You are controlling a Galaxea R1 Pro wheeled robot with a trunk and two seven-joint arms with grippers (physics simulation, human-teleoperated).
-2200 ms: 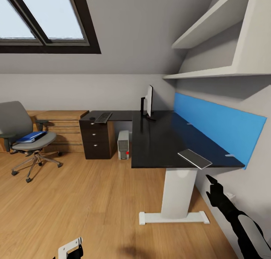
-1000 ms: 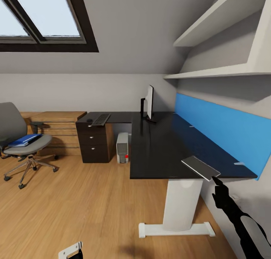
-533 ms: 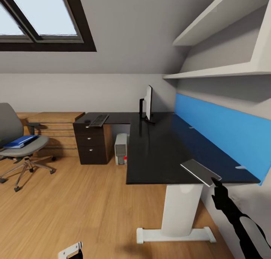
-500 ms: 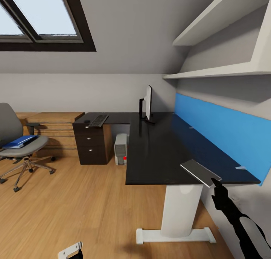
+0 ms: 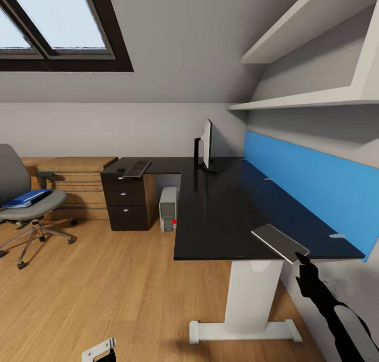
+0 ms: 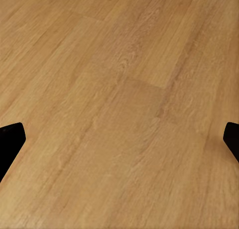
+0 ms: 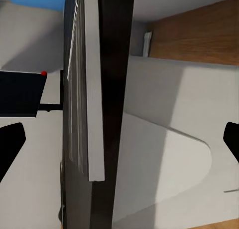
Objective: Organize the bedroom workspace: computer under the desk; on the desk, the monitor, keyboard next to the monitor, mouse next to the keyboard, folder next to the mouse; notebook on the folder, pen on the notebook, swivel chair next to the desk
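Head view: the desk (image 5: 221, 214) runs along the blue wall panel (image 5: 310, 185), with the monitor (image 5: 208, 143) upright near its far corner and the keyboard (image 5: 137, 168) on the drawer-unit wing. The computer (image 5: 167, 209) stands on the floor under the desk. A thin dark grey slab, probably the notebook (image 5: 279, 242), lies at the desk's near corner, overhanging the edge. The right gripper (image 5: 305, 270) sits just below it, its fingers apart in the right wrist view. The blue folder (image 5: 25, 198) rests on the swivel chair (image 5: 26, 204). The left gripper (image 6: 119, 144) hangs over wooden floor (image 6: 119, 89), fingers wide apart.
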